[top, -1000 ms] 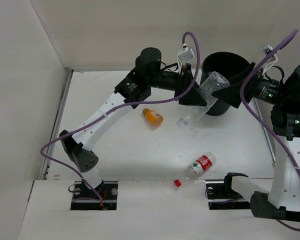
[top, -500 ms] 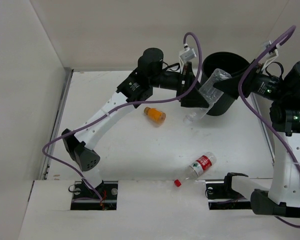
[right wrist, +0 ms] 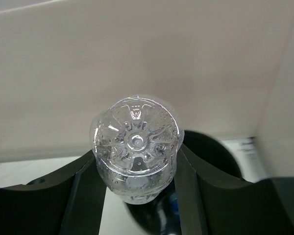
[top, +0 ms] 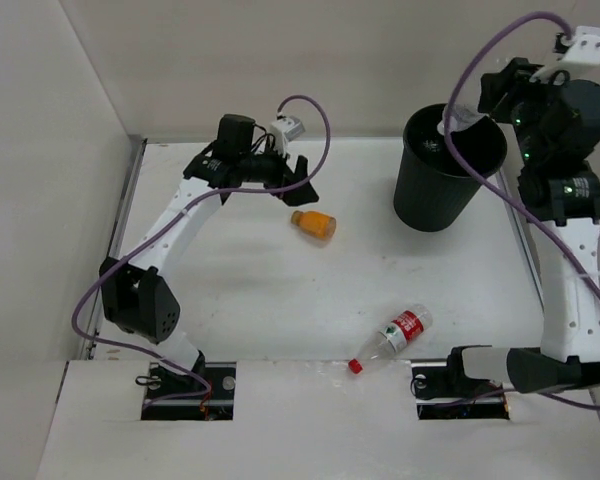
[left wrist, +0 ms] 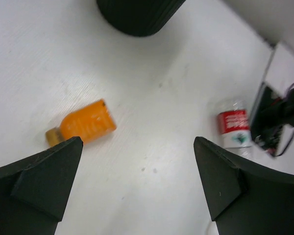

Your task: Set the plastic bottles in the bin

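Note:
My right gripper (right wrist: pixel 135 164) is shut on the plain clear bottle (right wrist: pixel 135 142). It holds the bottle base-up, directly over the mouth of the black bin (right wrist: pixel 213 152). A bit of blue shows inside the bin. In the top view the right gripper hangs over the bin (top: pixel 435 195) at the far right. My left gripper (top: pixel 305 177) is open and empty, left of the bin and just beyond the short orange bottle (top: pixel 313 225). The left wrist view has the orange bottle (left wrist: pixel 83 125) lying beside its left finger. The red-label bottle (top: pixel 395 335) lies near the front edge.
White walls close in the table at the back and on both sides. The bin's base (left wrist: pixel 137 14) shows at the top of the left wrist view. Purple cables loop over both arms.
The left gripper opened, let go of the clear bottle and drew back to the left. The right gripper closed on that bottle and raised it over the bin.

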Robot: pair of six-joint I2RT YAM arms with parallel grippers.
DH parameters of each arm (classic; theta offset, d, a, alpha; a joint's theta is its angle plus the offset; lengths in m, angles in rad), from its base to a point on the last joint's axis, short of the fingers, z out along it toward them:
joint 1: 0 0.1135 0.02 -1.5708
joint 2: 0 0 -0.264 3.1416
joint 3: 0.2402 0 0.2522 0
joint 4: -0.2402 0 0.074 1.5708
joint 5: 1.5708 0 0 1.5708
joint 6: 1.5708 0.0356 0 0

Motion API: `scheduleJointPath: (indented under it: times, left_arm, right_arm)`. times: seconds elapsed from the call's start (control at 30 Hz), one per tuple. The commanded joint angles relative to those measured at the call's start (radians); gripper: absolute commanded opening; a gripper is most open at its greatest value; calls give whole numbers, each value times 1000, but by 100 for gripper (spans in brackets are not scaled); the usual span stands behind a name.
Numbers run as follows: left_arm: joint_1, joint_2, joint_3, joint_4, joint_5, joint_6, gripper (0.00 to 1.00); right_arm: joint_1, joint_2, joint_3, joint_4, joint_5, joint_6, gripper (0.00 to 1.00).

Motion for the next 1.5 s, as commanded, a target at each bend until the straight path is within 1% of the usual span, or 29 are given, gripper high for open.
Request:
scheduleJointPath:
  times: [0.0, 0.03, 0.07, 0.1, 0.17, 0.2, 0.23, 0.27, 0.3, 0.33, 0.47, 0.57, 0.63, 0.73, 0.8, 0.9, 1.0, 1.1, 1.17, 1.27, 1.37, 1.47]
  left_arm:
    - [-34, -153, -50, -102, -129, 286, 100]
    - [-44, -173, -75, -102, -162, 315, 100]
    - [-56, -190, -99, -101, -194, 339, 100]
    - [-67, -208, -124, -96, -225, 359, 100]
    - [-85, -242, -167, -90, -271, 388, 100]
    - [-90, -254, -184, -89, -286, 400, 100]
    - [-93, -266, -196, -89, -300, 411, 100]
    - [-94, -276, -205, -89, -312, 420, 100]
    - [-93, -282, -211, -89, -326, 429, 100]
    - [-91, -285, -216, -89, -337, 438, 100]
    - [-87, -273, -221, -86, -384, 501, 100]
    - [-91, -257, -259, -63, -426, 631, 100]
    - [-96, -253, -297, -40, -438, 722, 100]
    - [-116, -268, -381, 19, -418, 878, 100]
    - [-131, -288, -450, 75, -404, 970, 100]
    - [-140, -302, -535, 120, -349, 1105, 100]
    - [-122, -288, -578, 141, -247, 1208, 100]
    - [-117, -254, -630, 226, -176, 1326, 100]
    - [-114, -201, -632, 256, -145, 1397, 100]
    - [-102, -98, -589, 280, -124, 1460, 100]
    - [-94, -6, -551, 306, -110, 1511, 100]
    - [-93, 74, -505, 298, -88, 1555, 100]
  right_arm:
    - [107, 16, -32, 245, 445, -327, 0]
    - [136, 30, -61, 325, 497, -412, 0]
    - [151, 39, -78, 367, 515, -453, 0]
    - [159, 50, -84, 379, 516, -474, 0]
    - [159, 75, -78, 350, 516, -462, 0]
    - [159, 85, -72, 330, 516, -449, 6]
    - [157, 92, -69, 310, 511, -442, 17]
    - [154, 95, -67, 292, 502, -435, 40]
    - [153, 95, -70, 280, 493, -429, 67]
    - [153, 89, -73, 269, 480, -422, 100]
    - [148, 64, -54, 224, 424, -389, 100]
    - [131, 27, -5, 139, 387, -339, 100]
    - [119, -22, 15, 62, 310, -313, 100]
    - [81, -104, 25, -67, 182, -282, 100]
    - [41, -164, 28, -186, 91, -264, 100]
    - [-60, -261, 11, -329, -50, -241, 100]
    - [-184, -359, -8, -412, -174, -219, 100]
    - [-290, -425, 17, -495, -263, -182, 100]
    - [-336, -456, 37, -545, -325, -165, 100]
    - [-379, -491, 58, -599, -371, -124, 100]
    - [-379, -505, 98, -645, -379, -78, 100]
    - [-363, -499, 159, -684, -377, -20, 100]
